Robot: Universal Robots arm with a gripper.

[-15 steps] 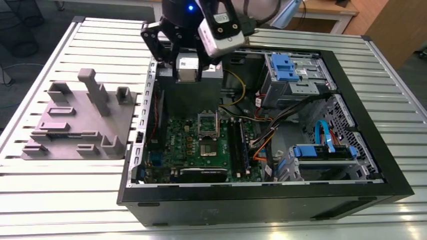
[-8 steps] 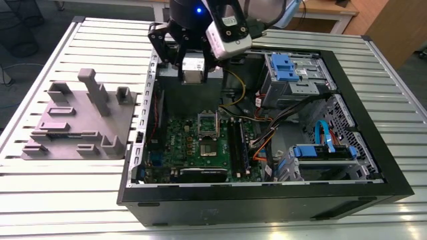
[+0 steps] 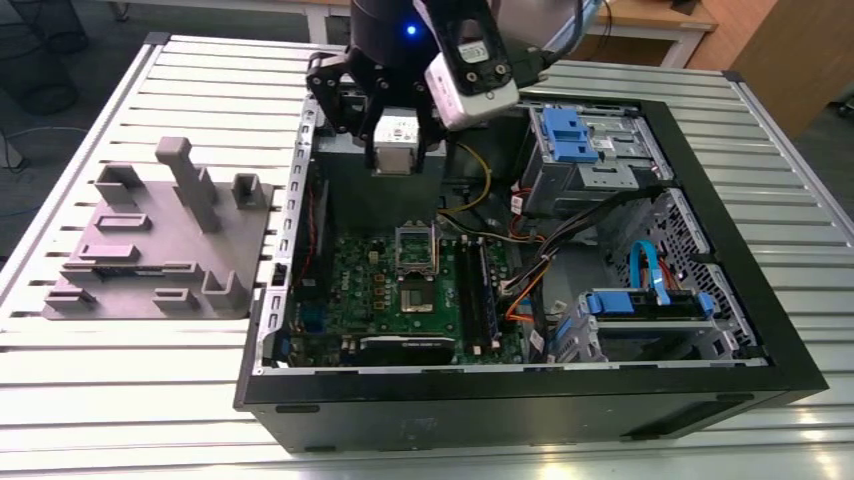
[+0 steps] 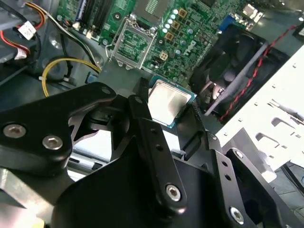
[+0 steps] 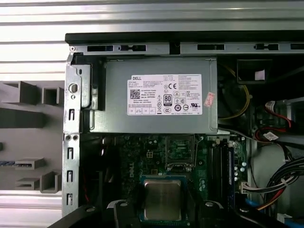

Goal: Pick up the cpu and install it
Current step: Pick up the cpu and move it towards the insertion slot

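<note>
My gripper (image 3: 396,160) is clamped on the cpu (image 5: 162,199), holding it flat and clear of everything above the open computer case (image 3: 534,410), the empty socket (image 5: 179,151) waiting lower down on the green motherboard (image 3: 350,290).

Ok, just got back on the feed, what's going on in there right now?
The gripper holds the cpu by its edges, in the air over the open case. Both wrist views show the chip pinched between the fingers, with the board underneath. The socket on that board looks empty, so the cpu is picked up but not yet installed.
</note>
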